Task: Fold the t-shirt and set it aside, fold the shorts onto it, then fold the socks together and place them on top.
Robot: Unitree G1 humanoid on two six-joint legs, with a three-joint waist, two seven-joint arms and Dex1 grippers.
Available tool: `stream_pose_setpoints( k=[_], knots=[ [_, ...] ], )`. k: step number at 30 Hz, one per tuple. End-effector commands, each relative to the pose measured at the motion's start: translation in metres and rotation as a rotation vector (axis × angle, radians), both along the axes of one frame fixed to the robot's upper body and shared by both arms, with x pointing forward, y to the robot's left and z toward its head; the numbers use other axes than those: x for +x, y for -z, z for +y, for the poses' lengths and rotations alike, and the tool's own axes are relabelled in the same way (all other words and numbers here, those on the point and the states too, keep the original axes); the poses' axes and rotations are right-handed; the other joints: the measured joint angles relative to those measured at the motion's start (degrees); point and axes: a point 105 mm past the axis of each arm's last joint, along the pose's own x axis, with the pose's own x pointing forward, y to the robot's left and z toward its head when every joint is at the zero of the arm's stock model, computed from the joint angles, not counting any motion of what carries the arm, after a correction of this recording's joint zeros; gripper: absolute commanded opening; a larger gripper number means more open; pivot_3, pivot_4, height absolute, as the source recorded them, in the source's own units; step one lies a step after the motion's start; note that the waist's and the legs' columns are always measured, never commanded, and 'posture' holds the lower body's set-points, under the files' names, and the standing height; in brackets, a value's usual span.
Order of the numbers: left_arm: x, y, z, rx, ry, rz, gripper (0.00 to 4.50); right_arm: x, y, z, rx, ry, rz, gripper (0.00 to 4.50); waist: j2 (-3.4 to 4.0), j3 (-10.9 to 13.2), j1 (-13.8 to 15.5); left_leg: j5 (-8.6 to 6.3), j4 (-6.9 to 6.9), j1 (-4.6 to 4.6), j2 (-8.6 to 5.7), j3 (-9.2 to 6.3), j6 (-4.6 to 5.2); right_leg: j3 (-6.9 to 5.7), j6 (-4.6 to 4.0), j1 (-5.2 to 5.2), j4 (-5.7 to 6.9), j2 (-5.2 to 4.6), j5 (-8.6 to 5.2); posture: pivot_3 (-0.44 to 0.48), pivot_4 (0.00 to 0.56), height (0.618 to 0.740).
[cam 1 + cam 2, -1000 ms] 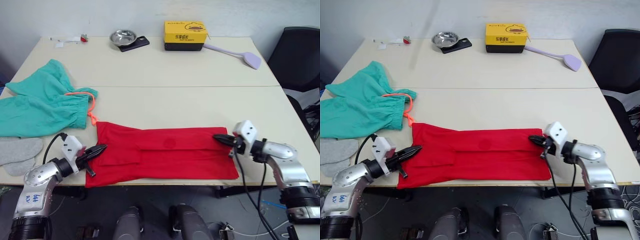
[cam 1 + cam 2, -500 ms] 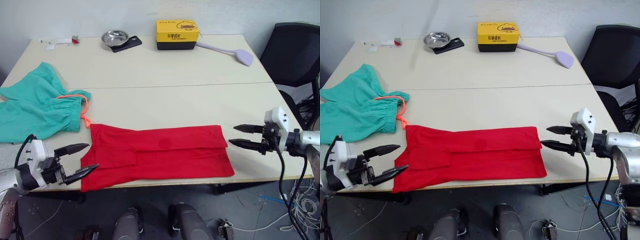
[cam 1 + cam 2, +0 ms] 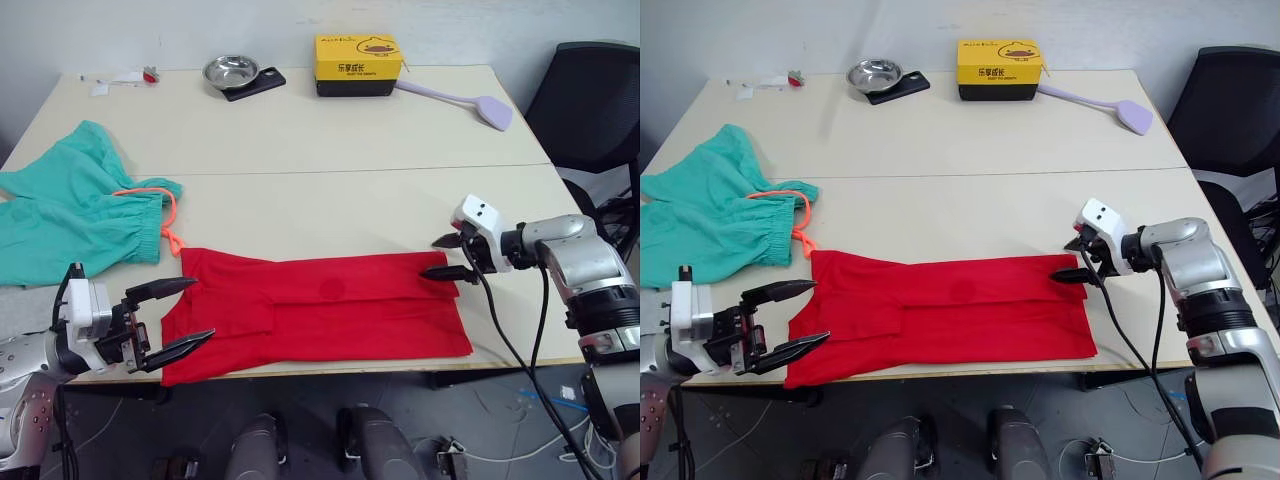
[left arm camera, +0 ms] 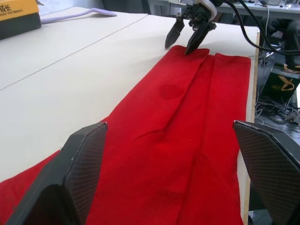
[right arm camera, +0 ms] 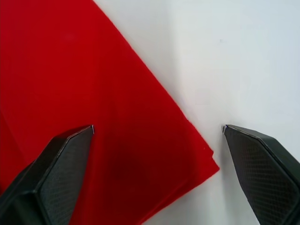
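The red t-shirt (image 3: 320, 310) lies folded into a long band along the table's front edge. My left gripper (image 3: 203, 308) is open, its fingers astride the shirt's left end, nothing held. My right gripper (image 3: 430, 257) is open at the shirt's far right corner; in the right wrist view that corner of the t-shirt (image 5: 93, 117) lies between the spread fingers (image 5: 56, 168). The left wrist view looks down the t-shirt (image 4: 187, 126) to the right gripper (image 4: 185, 40). The teal shorts (image 3: 70, 215) lie spread at the left, orange drawstring showing. Part of the grey socks (image 3: 25, 302) shows beside my left arm.
At the table's far edge stand a steel bowl (image 3: 230, 70) on a black phone (image 3: 258, 84), a yellow box (image 3: 358, 65) and a lilac spatula (image 3: 470, 100). A black chair (image 3: 600, 100) stands at the right. Bare tabletop (image 3: 330, 190) spreads beyond the shirt.
Both grippers were shut on the shirt's ends a second ago; both have opened and let go. The right gripper drew away, then came back to the far right corner. The camera shifted.
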Motion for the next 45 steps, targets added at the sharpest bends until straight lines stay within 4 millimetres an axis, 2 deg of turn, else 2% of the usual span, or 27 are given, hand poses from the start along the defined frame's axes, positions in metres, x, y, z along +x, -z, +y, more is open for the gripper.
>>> stream_pose_setpoints(
  k=[1,3,12,13,20,27,31,32,34,39,42,43,44,45],
  knots=[
    [-0.003,-0.008,-0.008,-0.016,0.034,-0.027,4.5,0.0,-0.003,-0.004,-0.031,0.001,0.022,4.1,0.0,0.0,0.0,0.0,0.01,0.0,0.0,0.0,0.0,0.0,0.0,0.01,0.01,0.0,0.0,0.0,0.15,0.74],
    [-0.004,-0.008,-0.012,-0.03,0.047,-0.013,4.5,0.003,-0.006,-0.001,-0.039,-0.012,0.019,3.51,0.0,0.0,0.0,-0.01,0.03,0.01,0.0,-0.01,0.03,0.0,0.01,0.01,0.03,0.0,0.01,0.0,0.15,0.74],
    [0.002,-0.014,-0.014,-0.042,0.006,-0.062,4.5,0.014,-0.016,0.007,-0.083,-0.061,-0.053,0.23,0.0,0.0,0.0,0.05,0.03,0.06,0.0,-0.01,-0.04,0.01,0.01,0.02,0.11,0.03,0.01,0.0,0.15,0.74],
    [0.003,-0.014,-0.014,-0.04,0.001,-0.066,4.5,0.018,-0.018,0.008,-0.098,-0.068,-0.086,0.05,0.01,0.0,0.0,0.05,0.03,0.05,0.0,-0.01,-0.04,0.01,0.01,0.02,0.1,0.02,0.01,0.0,0.15,0.74],
    [0.009,-0.018,-0.011,-0.056,-0.038,-0.107,4.5,0.056,-0.057,0.038,-0.166,-0.086,-0.436,0.05,0.02,0.0,-1.4,0.11,0.13,0.06,0.0,0.03,-0.13,0.03,0.03,0.02,0.2,0.03,0.02,0.0,0.15,0.74],
    [0.02,-0.013,-0.016,-0.052,-0.067,-0.121,4.5,0.082,-0.067,0.07,-0.239,-0.088,-0.61,0.05,0.02,0.0,-1.6,0.18,0.14,0.05,0.01,0.04,-0.26,0.04,0.03,0.02,0.19,0.05,0.02,0.0,0.15,0.74],
    [0.032,-0.009,-0.021,-0.058,-0.086,-0.131,4.5,0.086,-0.065,0.081,-0.186,-0.085,-0.616,0.05,0.03,0.0,-1.5,0.2,0.16,0.01,0.01,0.05,-0.26,0.05,0.04,0.01,0.22,0.06,0.02,0.0,0.15,0.74],
    [0.036,-0.009,-0.022,-0.059,-0.087,-0.131,4.5,0.086,-0.065,0.081,-0.166,-0.08,-0.607,0.47,0.03,0.0,-1.4,0.2,0.16,0.02,0.01,0.05,-0.26,0.05,0.04,0.01,0.22,0.06,0.02,0.0,0.15,0.74],
    [0.045,-0.007,-0.024,-0.051,-0.094,-0.117,4.5,0.085,-0.069,0.076,-0.146,-0.079,-0.614,0.99,0.03,0.0,-1.3,0.2,0.2,0.0,0.01,0.03,-0.25,0.03,0.06,0.01,0.22,0.05,0.03,0.0,0.15,0.74],
    [0.07,-0.01,-0.019,-0.056,-0.139,-0.063,4.5,0.071,-0.086,0.039,-0.03,-0.022,-0.524,2.7,0.04,0.0,-0.9,0.19,0.34,-0.12,0.0,-0.01,-0.17,0.01,0.16,0.01,0.22,0.04,0.09,0.0,0.15,0.74],
    [0.085,-0.011,-0.014,-0.005,-0.157,-0.052,4.5,0.051,-0.095,0.016,0.097,0.04,-0.412,3.78,0.04,0.0,-0.2,0.16,0.33,-0.14,0.0,-0.01,-0.13,0.0,0.17,0.01,0.19,0.04,0.1,0.0,0.15,0.74],
    [0.091,-0.011,-0.011,0.022,-0.16,-0.053,4.5,0.041,-0.096,0.011,0.183,0.083,-0.326,4.17,0.04,0.0,0.1,0.16,0.33,-0.14,0.01,-0.02,-0.13,0.0,0.17,0.01,0.19,0.04,0.1,0.0,0.15,0.74],
    [0.097,-0.012,-0.01,0.055,-0.156,-0.061,4.5,0.03,-0.099,0.007,0.267,0.129,-0.239,4.46,0.04,0.0,0.1,0.16,0.32,-0.14,0.02,-0.04,-0.12,-0.02,0.17,0.0,0.19,0.05,0.1,0.0,0.15,0.74],
    [0.1,-0.011,-0.009,0.096,-0.133,-0.058,4.5,0.02,-0.1,0.004,0.352,0.197,-0.141,4.46,0.07,0.0,0.1,0.15,0.33,-0.13,0.03,-0.04,-0.12,-0.01,0.17,0.0,0.19,0.06,0.1,0.0,0.15,0.74]
  ],
)
